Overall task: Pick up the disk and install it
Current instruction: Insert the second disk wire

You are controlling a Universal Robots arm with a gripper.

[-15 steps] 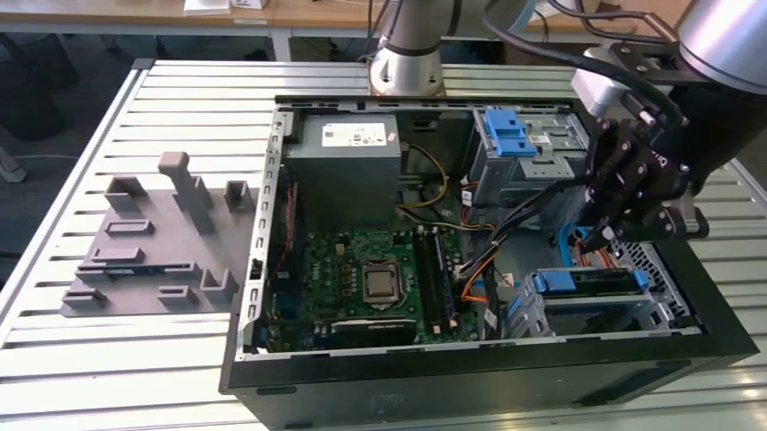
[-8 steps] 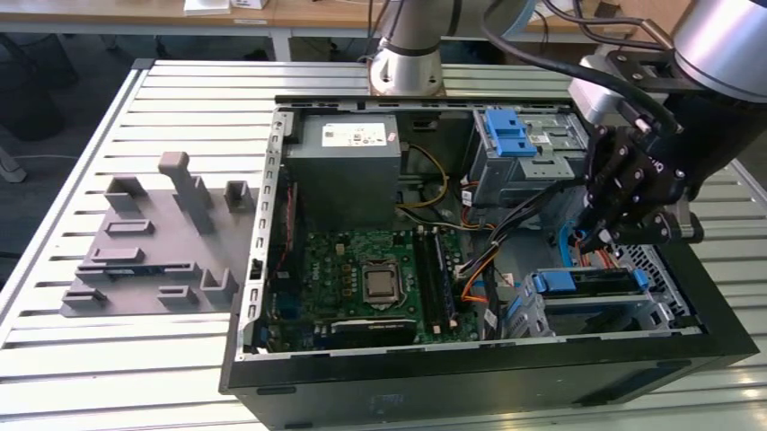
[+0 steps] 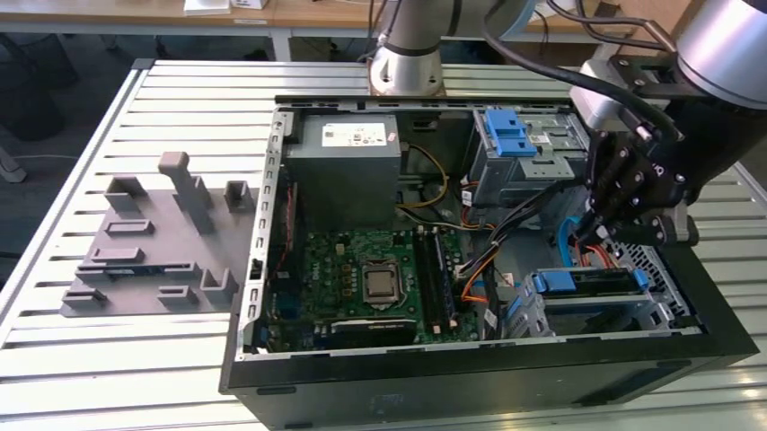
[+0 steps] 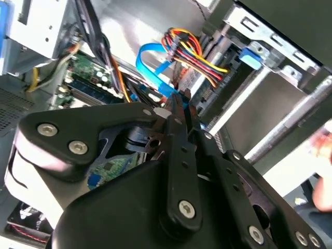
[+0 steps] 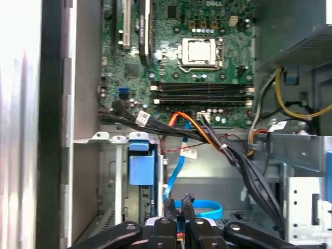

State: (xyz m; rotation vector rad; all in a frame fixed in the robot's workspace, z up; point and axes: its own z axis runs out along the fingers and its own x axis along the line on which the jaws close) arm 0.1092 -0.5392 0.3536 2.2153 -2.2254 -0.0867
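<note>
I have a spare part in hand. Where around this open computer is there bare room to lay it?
The slatted table is bare behind the grey fixture. Inside, near the gripper, blue cable and wire bundles crowd the floor.

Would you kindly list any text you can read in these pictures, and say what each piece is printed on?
None of the print reads clearly enough to quote.
White sticker on the grey metal box: print too small to read.
Markings on the motherboard: too small to read.
White tag on a cable: blurred.
</note>
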